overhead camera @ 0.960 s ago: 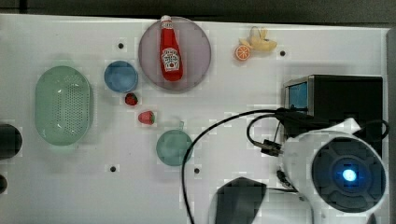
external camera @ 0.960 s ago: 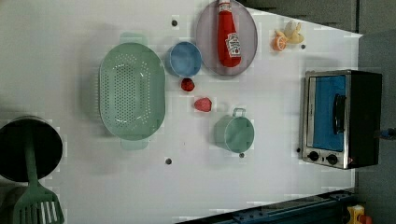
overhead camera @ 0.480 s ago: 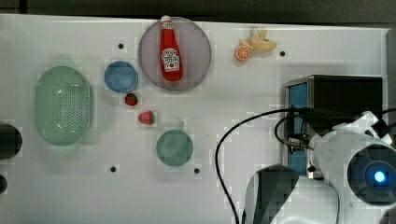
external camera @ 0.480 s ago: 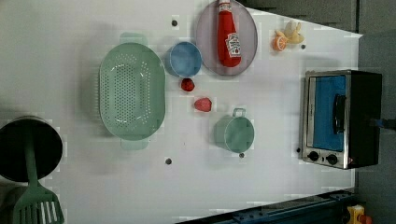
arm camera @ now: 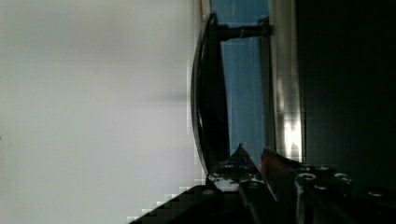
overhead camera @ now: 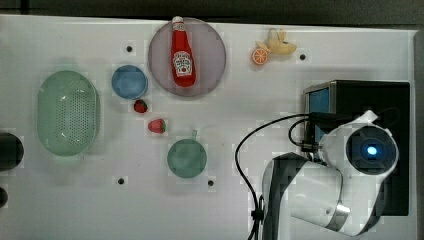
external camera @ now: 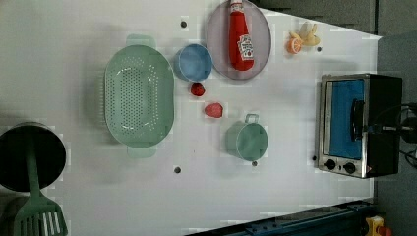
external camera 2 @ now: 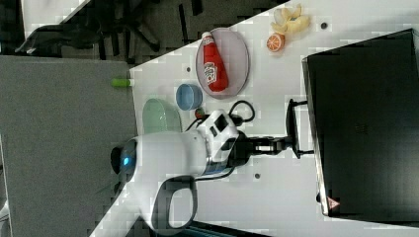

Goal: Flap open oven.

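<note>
The pincer (external camera 2: pixel 291 144) is at the black bar handle (external camera 2: pixel 291 127) of the oven (external camera 2: pixel 365 123), whose blue glass door (external camera: pixel 346 118) looks shut against its silver frame; from the right view the fingers seem to reach the bar, yet whether they are clenched on it or released around it I cannot tell. The oven stands below the pincer, its door just past the fingertips, its knobs (external camera: pixel 339 166) off to one side along the front. To do this step well, I judge the bar should sit fully between the fingers before any pull; the pull should then follow the door's arc outward and down about the lower hinge, not run straight back, or the light oven may slide on the table (overhead camera: pixel 250 90). The arm (external camera 2: pixel 168 158) lies low and stretched, pincer pointing almost straight down; its cable (overhead camera: pixel 255 137) loops behind the pincer.
</note>
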Motion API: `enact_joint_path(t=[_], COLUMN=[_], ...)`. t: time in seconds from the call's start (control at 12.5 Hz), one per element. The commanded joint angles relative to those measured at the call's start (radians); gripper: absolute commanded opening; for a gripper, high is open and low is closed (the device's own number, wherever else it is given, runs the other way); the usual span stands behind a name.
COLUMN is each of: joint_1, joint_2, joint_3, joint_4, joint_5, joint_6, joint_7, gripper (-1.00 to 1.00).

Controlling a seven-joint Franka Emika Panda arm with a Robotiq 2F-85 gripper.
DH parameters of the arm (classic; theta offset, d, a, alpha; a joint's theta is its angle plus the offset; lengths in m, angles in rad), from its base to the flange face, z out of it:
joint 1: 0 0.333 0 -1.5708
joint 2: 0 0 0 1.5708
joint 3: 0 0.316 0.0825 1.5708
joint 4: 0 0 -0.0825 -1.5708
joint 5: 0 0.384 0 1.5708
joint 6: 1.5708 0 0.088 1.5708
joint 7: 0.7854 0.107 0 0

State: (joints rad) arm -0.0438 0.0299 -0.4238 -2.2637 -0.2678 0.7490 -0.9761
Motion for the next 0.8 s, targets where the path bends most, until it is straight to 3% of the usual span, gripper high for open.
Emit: enact_joint_path(t=[0.08, 0.8], joint_1=[-0.009, 0.001], joint_2=[0.042, 0.113], joint_3=[-0.008, 0.016], joint_4=[0.013, 0.001], joint_5=[0.008, 0.031], joint_6=[0.053, 0.124], joint_7=[-0.049, -0.048], gripper=[-0.65, -0.65])
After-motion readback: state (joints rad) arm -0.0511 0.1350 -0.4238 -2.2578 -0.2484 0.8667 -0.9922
